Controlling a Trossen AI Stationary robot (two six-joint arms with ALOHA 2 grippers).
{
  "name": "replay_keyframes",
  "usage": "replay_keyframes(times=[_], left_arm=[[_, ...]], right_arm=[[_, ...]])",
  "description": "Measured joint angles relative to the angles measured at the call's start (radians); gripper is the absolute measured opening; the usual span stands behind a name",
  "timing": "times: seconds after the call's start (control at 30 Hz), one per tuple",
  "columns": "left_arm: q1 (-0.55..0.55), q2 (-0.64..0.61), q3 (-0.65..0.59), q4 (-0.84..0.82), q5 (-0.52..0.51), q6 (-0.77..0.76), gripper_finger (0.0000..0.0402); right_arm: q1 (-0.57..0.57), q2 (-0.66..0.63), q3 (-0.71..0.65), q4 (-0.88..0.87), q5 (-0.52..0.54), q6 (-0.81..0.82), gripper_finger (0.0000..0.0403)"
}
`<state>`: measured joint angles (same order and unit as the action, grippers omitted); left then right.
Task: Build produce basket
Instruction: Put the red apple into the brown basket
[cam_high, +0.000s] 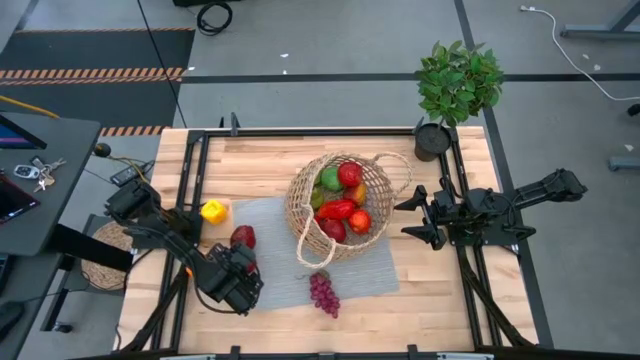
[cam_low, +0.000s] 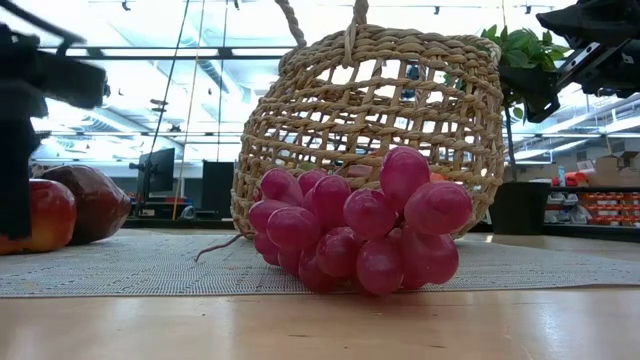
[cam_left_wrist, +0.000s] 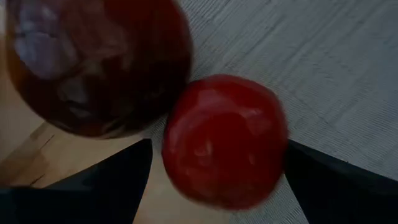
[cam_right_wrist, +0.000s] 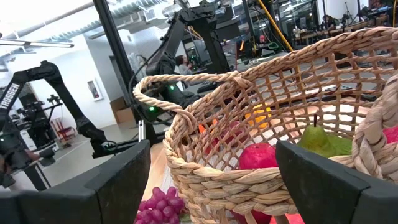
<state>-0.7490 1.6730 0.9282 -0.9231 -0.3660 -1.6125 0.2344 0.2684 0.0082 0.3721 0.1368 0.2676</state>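
The left claw (cam_left_wrist: 211, 186) hangs wide open around a glossy red toy apple (cam_left_wrist: 221, 140) on the grey mat near the table's left edge, gripping nothing yet. It should close squarely across the apple's middle, clear of the darker red fruit (cam_left_wrist: 93, 62) touching it. The right claw (cam_high: 420, 218), open and empty, waits just beside the tan wicker basket (cam_high: 385, 185) at mid-table, already holding produce.

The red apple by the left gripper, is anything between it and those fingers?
Nothing visible. The left gripper is open with the red apple between its fingers, a darker red fruit touching the apple's far side.
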Motion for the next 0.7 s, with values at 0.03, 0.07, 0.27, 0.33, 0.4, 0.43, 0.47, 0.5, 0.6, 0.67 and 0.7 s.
replay_keyframes(times=[0.03, 0.07, 0.27, 0.33, 0.4, 0.43, 0.47, 0.5, 0.6, 0.67, 0.7], left_arm=[[0.001, 0.000, -0.013, 0.015, 0.000, 0.000, 0.0355], [0.001, 0.000, -0.023, 0.028, -0.002, 0.000, 0.0355], [0.001, 0.000, -0.037, 0.051, 0.000, 0.017, 0.0355], [0.001, 0.000, -0.037, 0.057, 0.000, 0.025, 0.0353], [0.001, 0.000, -0.037, 0.058, 0.000, 0.027, 0.0344], [0.001, 0.000, -0.037, 0.058, 0.000, 0.027, 0.0336], [0.001, 0.000, -0.037, 0.058, 0.000, 0.027, 0.0327], [0.001, 0.000, -0.037, 0.058, 0.000, 0.027, 0.0317], [0.002, 0.000, -0.033, 0.056, 0.006, 0.047, 0.0282], [0.009, 0.000, -0.018, 0.057, 0.024, 0.078, 0.0259], [0.015, 0.000, -0.006, 0.055, 0.034, 0.097, 0.0250]], right_arm=[[0.000, 0.000, 0.000, 0.000, 0.000, 0.000, 0.0348], [0.000, 0.000, 0.000, 0.000, 0.000, 0.000, 0.0348], [0.000, 0.000, 0.000, 0.000, 0.000, 0.000, 0.0348], [0.000, 0.000, 0.000, 0.000, 0.000, 0.000, 0.0348], [0.000, 0.000, 0.000, 0.000, 0.000, 0.000, 0.0348], [0.000, 0.000, 0.000, 0.000, 0.000, 0.000, 0.0348], [0.000, 0.000, 0.000, 0.000, 0.000, 0.000, 0.0348], [0.000, 0.000, 0.000, 0.000, 0.000, 0.000, 0.0348], [0.000, 0.000, 0.000, 0.000, 0.000, 0.000, 0.0348], [0.000, 0.000, 0.000, 0.000, 0.000, 0.000, 0.0348], [0.000, 0.000, 0.000, 0.000, 0.000, 0.000, 0.0348]])
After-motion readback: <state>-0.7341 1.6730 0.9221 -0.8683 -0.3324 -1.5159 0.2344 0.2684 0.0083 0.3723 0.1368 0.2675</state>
